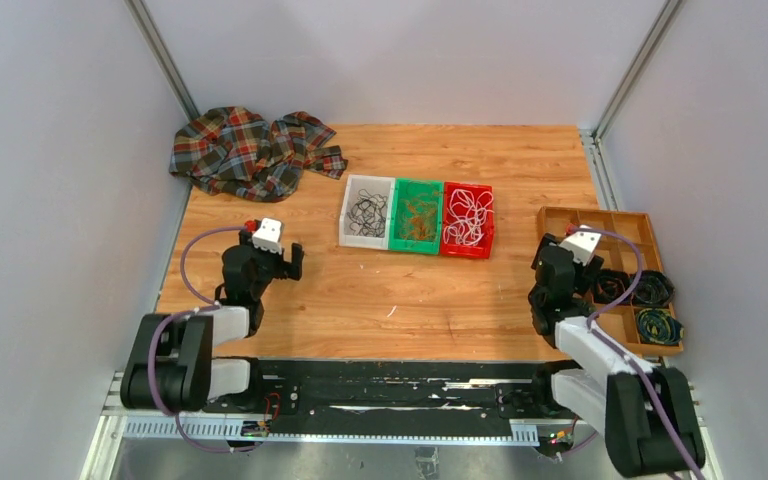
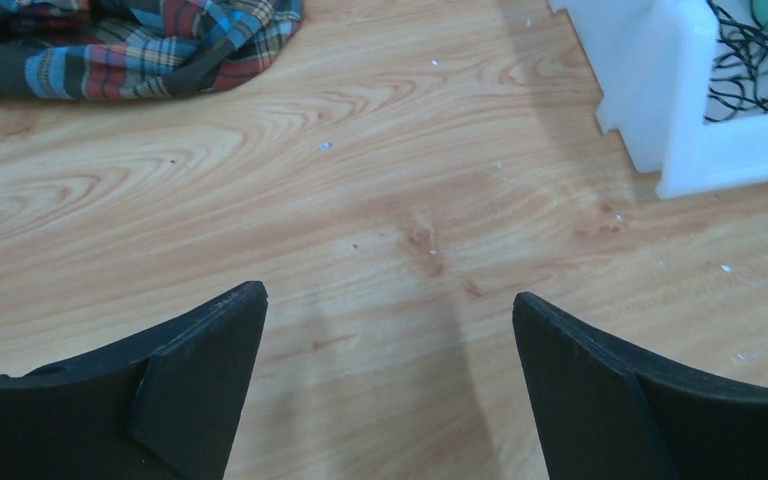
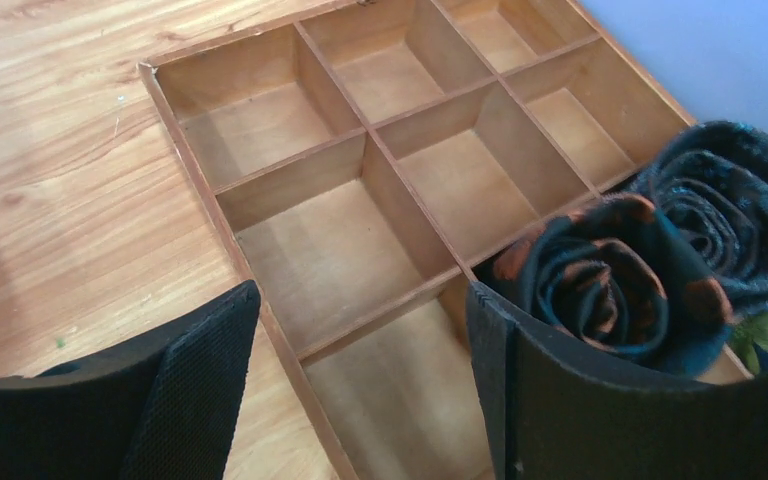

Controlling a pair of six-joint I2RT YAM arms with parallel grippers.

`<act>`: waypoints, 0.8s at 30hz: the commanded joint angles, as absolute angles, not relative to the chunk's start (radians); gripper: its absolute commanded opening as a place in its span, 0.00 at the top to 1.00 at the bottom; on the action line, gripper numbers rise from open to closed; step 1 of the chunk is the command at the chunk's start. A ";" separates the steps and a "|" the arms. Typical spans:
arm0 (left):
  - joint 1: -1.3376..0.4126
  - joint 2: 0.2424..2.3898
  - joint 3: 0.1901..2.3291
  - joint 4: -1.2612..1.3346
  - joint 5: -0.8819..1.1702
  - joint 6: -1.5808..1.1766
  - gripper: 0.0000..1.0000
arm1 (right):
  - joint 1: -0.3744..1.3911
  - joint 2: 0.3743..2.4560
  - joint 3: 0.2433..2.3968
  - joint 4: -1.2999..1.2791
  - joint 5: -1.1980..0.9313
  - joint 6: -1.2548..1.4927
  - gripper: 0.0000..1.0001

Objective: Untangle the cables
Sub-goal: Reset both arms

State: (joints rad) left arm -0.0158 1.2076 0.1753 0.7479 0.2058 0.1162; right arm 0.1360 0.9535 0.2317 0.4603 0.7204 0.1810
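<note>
The cables lie in three bins side by side at mid-table. Black cables [image 1: 367, 212] fill the white bin [image 1: 352, 240], orange-brown cables [image 1: 419, 212] the green bin [image 1: 394, 243], and white cables [image 1: 468, 215] the red bin [image 1: 465, 250]. My left gripper [image 1: 282, 262] hovers over bare wood to the left of the bins, open and empty [image 2: 388, 300]. The left wrist view shows the white bin [image 2: 680, 110] and black cables [image 2: 755, 60] at its upper right. My right gripper [image 1: 552, 262] is open and empty [image 3: 360, 290] over the left edge of a wooden tray.
The wooden compartment tray [image 1: 558, 215] stands at the right, its dividers [image 3: 290, 190] bounding empty cells. Dark rolled coils [image 1: 632, 288] sit in its near cells, close to my right finger [image 3: 610, 280]. A plaid shirt [image 1: 250, 150] lies crumpled at the back left [image 2: 140, 45].
</note>
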 commanded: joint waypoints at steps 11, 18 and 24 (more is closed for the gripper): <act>-0.010 1.360 0.195 1.054 0.072 0.060 0.02 | 0.115 1.441 0.169 1.190 0.353 -0.119 0.23; -0.009 1.364 0.186 1.085 0.070 0.055 0.02 | 0.115 1.425 0.189 1.125 0.386 -0.104 0.20; -0.009 1.363 0.187 1.083 0.070 0.055 0.02 | 0.114 1.432 0.196 1.118 0.384 -0.104 0.20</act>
State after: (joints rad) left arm -0.0154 1.3632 0.1764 1.0256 0.0864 0.0555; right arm 0.1131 1.4307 0.1867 1.0828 0.3904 -0.0872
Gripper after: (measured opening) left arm 0.977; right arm 0.797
